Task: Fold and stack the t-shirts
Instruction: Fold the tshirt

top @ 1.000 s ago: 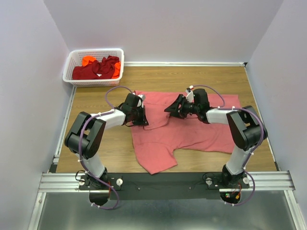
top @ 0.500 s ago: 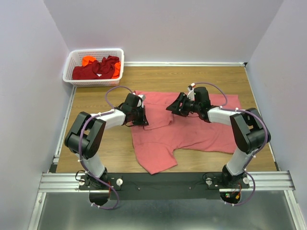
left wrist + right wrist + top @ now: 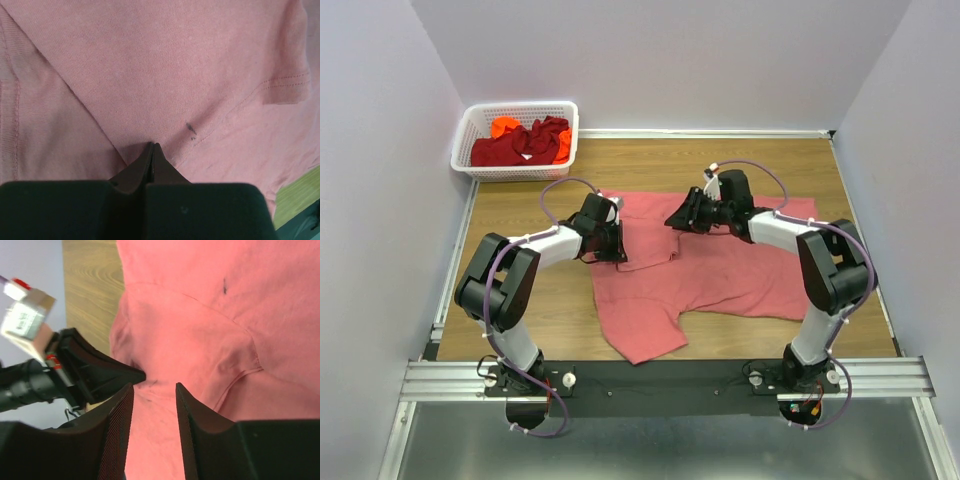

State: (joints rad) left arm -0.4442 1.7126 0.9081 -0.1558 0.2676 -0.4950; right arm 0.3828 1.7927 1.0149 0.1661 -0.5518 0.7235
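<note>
Pinching pink tee (image 3: 720, 280) edge, L jaws clenched; R jaws apart over cloth.

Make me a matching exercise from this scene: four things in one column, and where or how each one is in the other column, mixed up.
1 salmon-pink t-shirt
2 dark red t-shirt
3 left gripper
4 right gripper

A jaws apart above pink cloth
B in the white basket
C closed on pink cloth
D spread on the table

Pairs: 1-D, 2-B, 3-C, 4-A
</note>
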